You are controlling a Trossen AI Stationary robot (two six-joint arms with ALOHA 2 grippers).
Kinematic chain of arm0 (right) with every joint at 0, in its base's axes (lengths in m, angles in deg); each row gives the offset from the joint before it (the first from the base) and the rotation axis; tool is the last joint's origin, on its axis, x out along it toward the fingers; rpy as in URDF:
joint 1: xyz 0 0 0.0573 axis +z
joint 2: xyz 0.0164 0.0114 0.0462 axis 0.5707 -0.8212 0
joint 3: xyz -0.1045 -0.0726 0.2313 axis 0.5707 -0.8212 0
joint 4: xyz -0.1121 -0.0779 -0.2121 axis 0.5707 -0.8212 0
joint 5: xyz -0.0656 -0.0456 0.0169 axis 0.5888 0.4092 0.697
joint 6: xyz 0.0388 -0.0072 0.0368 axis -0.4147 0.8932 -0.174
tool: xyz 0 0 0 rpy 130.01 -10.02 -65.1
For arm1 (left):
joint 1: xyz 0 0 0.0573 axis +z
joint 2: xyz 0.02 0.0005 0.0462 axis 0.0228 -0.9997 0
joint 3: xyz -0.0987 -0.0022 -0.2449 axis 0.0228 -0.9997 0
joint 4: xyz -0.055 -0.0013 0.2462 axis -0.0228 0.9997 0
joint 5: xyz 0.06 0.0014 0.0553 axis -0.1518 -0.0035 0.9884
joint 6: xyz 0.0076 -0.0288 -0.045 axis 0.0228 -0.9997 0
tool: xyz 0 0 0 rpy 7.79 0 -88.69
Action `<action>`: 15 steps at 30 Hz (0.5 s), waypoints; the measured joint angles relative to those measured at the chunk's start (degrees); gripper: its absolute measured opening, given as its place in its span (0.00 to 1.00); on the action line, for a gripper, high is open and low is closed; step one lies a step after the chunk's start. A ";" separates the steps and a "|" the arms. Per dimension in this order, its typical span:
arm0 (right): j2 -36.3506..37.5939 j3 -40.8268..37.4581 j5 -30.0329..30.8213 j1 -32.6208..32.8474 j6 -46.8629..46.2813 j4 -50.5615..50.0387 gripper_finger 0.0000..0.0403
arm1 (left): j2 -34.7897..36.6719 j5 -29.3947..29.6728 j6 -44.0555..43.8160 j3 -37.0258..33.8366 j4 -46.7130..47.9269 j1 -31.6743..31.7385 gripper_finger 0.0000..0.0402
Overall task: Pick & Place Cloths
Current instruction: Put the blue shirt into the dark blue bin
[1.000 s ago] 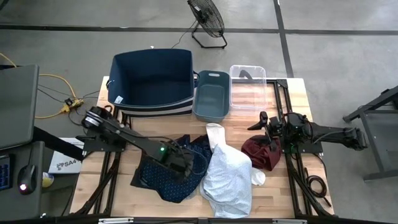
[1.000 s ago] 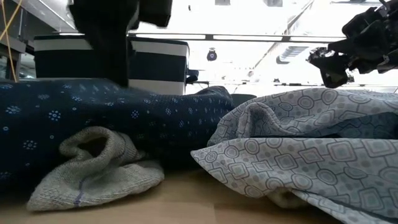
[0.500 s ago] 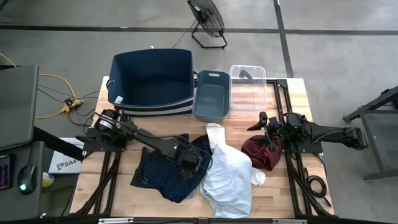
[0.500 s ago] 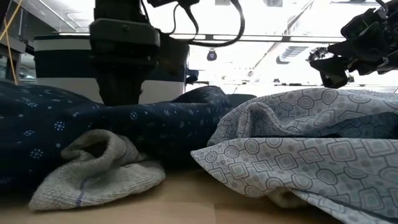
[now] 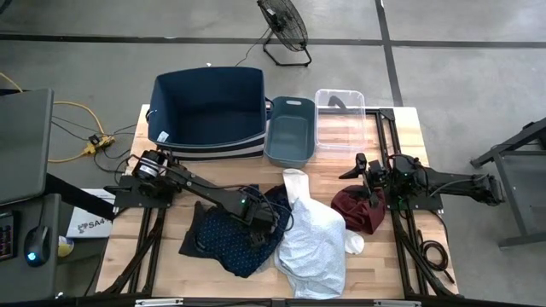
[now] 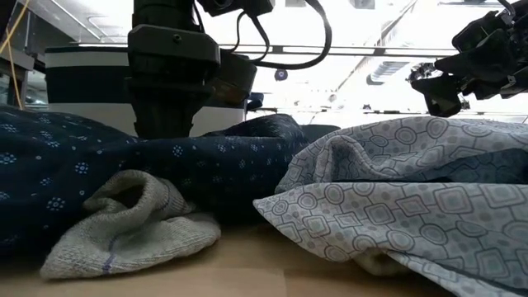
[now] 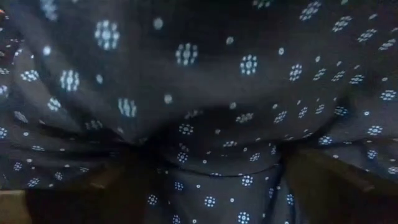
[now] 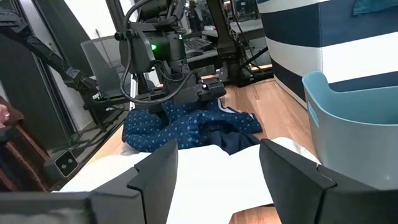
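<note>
The navy dotted cloth (image 5: 220,240) lies spread on the table's left half. My left gripper (image 5: 260,223) is down on its right part, fingers open, and the cloth (image 7: 199,93) fills its wrist view. The large pale patterned shirt (image 5: 311,243) lies in the middle, beside the navy cloth. The maroon cloth (image 5: 354,209) lies to its right, with a white sock (image 5: 353,245) at its near side. A grey sock (image 6: 124,223) lies on the table in front of the navy cloth. My right gripper (image 5: 368,183) hangs open above the maroon cloth. My left gripper comes from above, pointing down, with its open fingers (image 7: 121,186) set into the navy dotted cloth. A hump of the cloth (image 7: 217,149) stands between the two fingers. The cloth lies on the table, slack.
A large navy bin (image 5: 209,107), a smaller grey-blue bin (image 5: 290,128) and a clear container (image 5: 341,119) stand along the far edge. Bare wood shows at the table's near left and far right. A fan (image 5: 283,30) stands on the floor beyond the table.
My left gripper has come down onto the navy dotted cloth. The cloth has sunk and bunched under it. My right gripper has kept still.
</note>
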 joint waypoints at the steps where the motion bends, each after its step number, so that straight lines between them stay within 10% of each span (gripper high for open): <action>1: 0.00 0.00 0.00 0.00 0.00 0.01 0.54 | -0.02 -0.23 0.00 0.00 -0.02 0.07 0.74; 15: 0.00 0.00 0.00 -0.01 -0.02 0.01 0.54 | -3.29 -1.25 5.11 -0.04 -0.98 0.00 0.22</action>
